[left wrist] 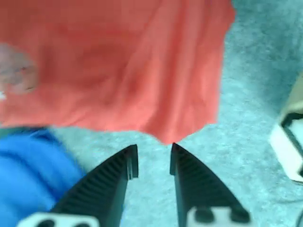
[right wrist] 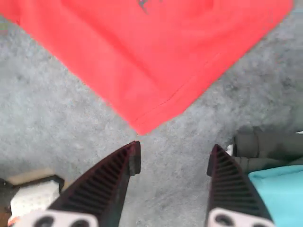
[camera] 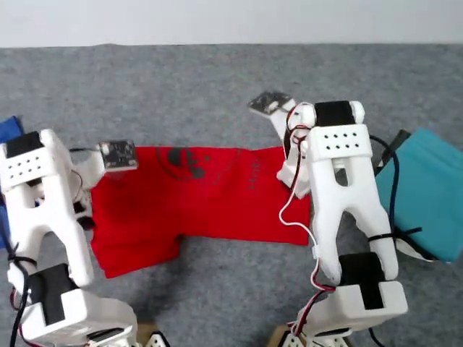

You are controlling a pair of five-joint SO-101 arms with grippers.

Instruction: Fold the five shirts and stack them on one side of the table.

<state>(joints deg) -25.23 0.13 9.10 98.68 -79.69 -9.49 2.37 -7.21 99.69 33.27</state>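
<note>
A red shirt (camera: 188,195) with a dark print lies across the middle of the grey table, one sleeve pointing toward the front left. My left gripper (left wrist: 152,163) hovers open by a narrow gap just off a corner of the red shirt (left wrist: 118,61), holding nothing. At the cloth's other end my right gripper (right wrist: 175,158) stands wide open over bare table, just short of a corner of the red shirt (right wrist: 156,52). A teal shirt (camera: 430,195) lies at the right edge, also beside the right gripper (right wrist: 279,194). A blue shirt (camera: 9,129) sits at the left edge (left wrist: 28,170).
Both arms' white bases (camera: 79,311) (camera: 354,303) stand at the table's front edge. A white base part (left wrist: 289,142) is near the left gripper. Grey table (camera: 217,87) runs back from the red shirt to the wall.
</note>
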